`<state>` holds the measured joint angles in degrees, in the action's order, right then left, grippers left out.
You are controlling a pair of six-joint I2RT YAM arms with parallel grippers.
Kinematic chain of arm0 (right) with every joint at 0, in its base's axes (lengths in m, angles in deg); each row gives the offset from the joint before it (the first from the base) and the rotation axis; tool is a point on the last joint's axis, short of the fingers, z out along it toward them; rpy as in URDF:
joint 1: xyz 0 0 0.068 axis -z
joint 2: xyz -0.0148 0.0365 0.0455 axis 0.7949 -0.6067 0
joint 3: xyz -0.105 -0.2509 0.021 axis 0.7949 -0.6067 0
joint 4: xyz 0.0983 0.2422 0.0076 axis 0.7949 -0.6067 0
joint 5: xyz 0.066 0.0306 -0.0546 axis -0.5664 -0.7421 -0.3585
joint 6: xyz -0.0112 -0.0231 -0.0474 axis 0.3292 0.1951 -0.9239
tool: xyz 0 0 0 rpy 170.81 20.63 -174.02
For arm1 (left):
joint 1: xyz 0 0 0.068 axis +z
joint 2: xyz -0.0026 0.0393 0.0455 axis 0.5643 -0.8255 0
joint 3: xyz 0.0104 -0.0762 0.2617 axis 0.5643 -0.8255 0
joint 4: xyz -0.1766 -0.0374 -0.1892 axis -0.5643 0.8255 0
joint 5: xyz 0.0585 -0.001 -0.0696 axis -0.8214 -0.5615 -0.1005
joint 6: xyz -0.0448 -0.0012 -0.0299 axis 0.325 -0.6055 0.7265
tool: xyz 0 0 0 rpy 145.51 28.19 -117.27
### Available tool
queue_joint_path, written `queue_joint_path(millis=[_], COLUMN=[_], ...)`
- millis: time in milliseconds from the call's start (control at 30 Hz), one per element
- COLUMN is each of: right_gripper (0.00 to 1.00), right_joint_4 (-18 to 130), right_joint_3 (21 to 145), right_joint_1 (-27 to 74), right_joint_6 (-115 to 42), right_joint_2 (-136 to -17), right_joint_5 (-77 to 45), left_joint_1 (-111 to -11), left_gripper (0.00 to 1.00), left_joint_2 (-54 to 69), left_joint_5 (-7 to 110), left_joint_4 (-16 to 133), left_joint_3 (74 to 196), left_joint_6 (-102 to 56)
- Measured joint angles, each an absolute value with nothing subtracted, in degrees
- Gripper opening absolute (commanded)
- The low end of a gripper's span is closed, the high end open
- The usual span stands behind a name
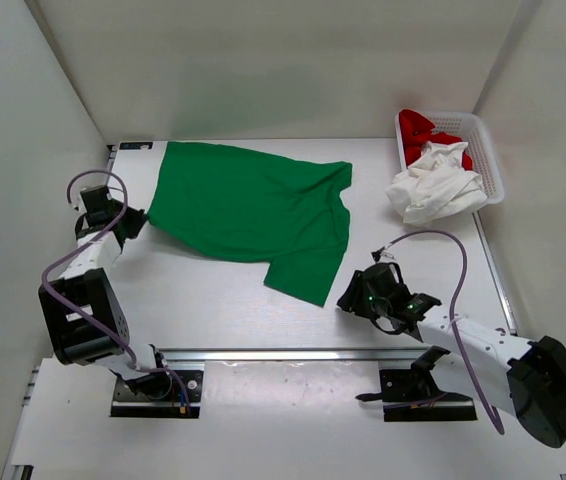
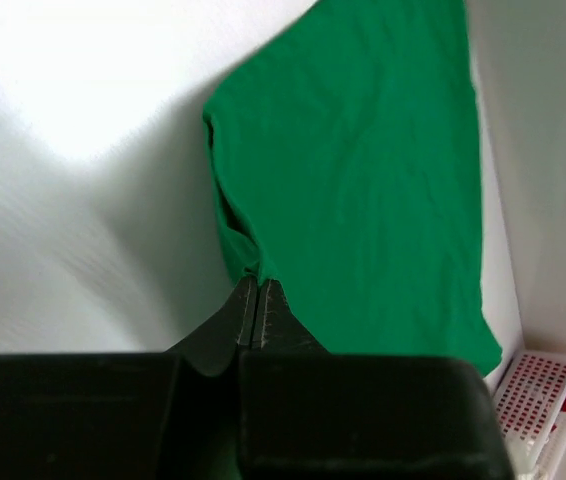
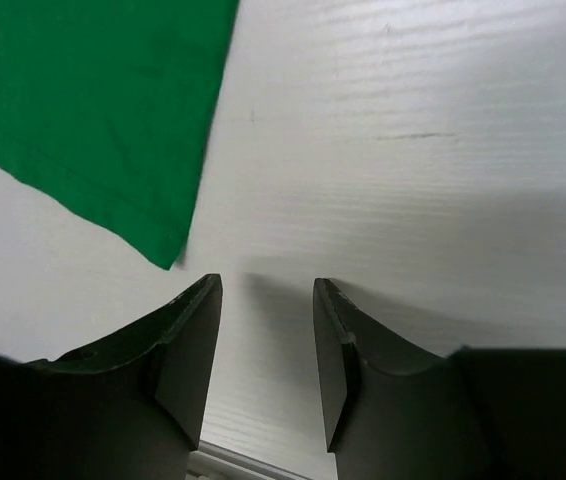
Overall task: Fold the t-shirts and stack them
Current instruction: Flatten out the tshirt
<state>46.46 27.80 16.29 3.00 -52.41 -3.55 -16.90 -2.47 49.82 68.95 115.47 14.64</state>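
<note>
The bright green t-shirt (image 1: pixel 248 210) lies spread across the middle of the table. My left gripper (image 1: pixel 133 222) is at its left edge. In the left wrist view the left gripper (image 2: pixel 256 283) is shut, pinching a fold of the green t-shirt (image 2: pixel 363 170) at its hem. My right gripper (image 1: pixel 348 295) is low over bare table just right of the shirt's near corner. It stands open in the right wrist view (image 3: pixel 266 285), empty, with the green t-shirt (image 3: pixel 93 110) up to its left. The white t-shirt (image 1: pixel 435 185) and the red t-shirt (image 1: pixel 418 128) are bunched in the basket.
A white plastic mesh basket (image 1: pixel 491 160) stands at the back right corner, and the white shirt spills over its near edge. Its corner shows in the left wrist view (image 2: pixel 538 390). White walls close in the table on the left, back and right.
</note>
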Motion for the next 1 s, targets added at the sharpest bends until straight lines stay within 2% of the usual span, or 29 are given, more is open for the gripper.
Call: queue_joint_path(millis=[233, 400, 667, 1000], right_gripper=[0.38, 0.3, 0.3, 0.27], right_joint_4=[58.44, 64.15, 69.89, 78.18], right_joint_3=[21.99, 20.63, 19.96, 17.6], right_joint_1=[15.98, 15.26, 12.05, 17.1], right_joint_6=[10.23, 14.25, 19.21, 22.38], right_joint_2=[-53.05, -55.78, -59.45, -63.08], right_joint_5=[-7.77, -9.78, -10.85, -14.83], left_joint_1=[-17.78, -19.09, -19.77, -20.18], left_gripper=[0.0, 0.0, 0.0, 0.0], left_joint_2=[-3.34, -2.69, -1.38, -0.98], left_joint_5=[51.11, 51.02, 51.04, 51.11], left_joint_4=[68.86, 68.62, 68.54, 68.06], left_joint_3=[111.97, 111.95, 111.93, 111.93], left_joint_6=[14.94, 14.35, 14.05, 14.14])
